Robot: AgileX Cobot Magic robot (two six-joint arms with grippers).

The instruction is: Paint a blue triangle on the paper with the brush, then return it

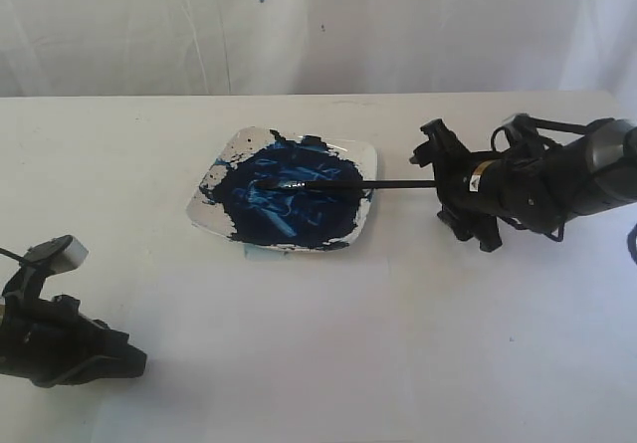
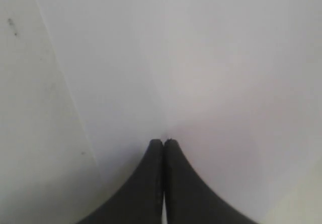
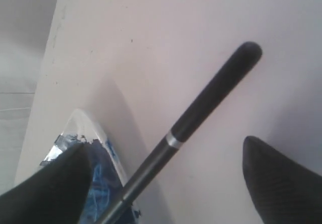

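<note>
Right tool [image 1: 445, 182] is standing wide around the brush [image 1: 348, 185] handle, not touching it. The bristles are blending indistinguishably into the plate [image 1: 364, 150] paint. Left tool [image 2: 164, 143] is resting closed, its arm cropped.

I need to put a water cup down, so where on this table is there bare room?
Free: the wide stretch of table on the plate's near side, between the left gripper and the right gripper; also the strip beyond the plate. Crowded: right of the plate, where the brush handle lies between the right gripper's open jaws.
</note>
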